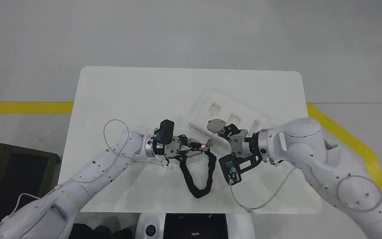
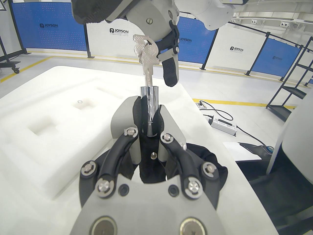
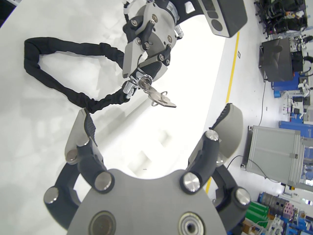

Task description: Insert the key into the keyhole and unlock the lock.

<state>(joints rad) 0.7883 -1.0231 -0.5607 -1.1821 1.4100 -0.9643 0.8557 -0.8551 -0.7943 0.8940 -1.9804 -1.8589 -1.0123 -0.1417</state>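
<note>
A black fabric-covered chain lock [image 1: 200, 174] lies looped on the white table [image 1: 119, 95]. My left gripper [image 1: 188, 147] is shut on its chrome lock cylinder [image 2: 149, 103], holding it off the table. The silver key [image 2: 147, 57] sits in the keyhole with a second key on its ring. My right gripper [image 1: 218, 142] is open just beyond the key; one finger [image 2: 170, 70] stands beside the key head and the other finger [image 2: 97, 1] is well apart. In the right wrist view the key [image 3: 162, 98] sticks out of the cylinder [image 3: 144, 80] toward my open right gripper [image 3: 156, 123].
A white foam tray [image 1: 206, 107] with several recesses lies on the table behind the grippers. The chain loop [image 3: 58, 81] trails toward the table's front edge. The table's left part is bare.
</note>
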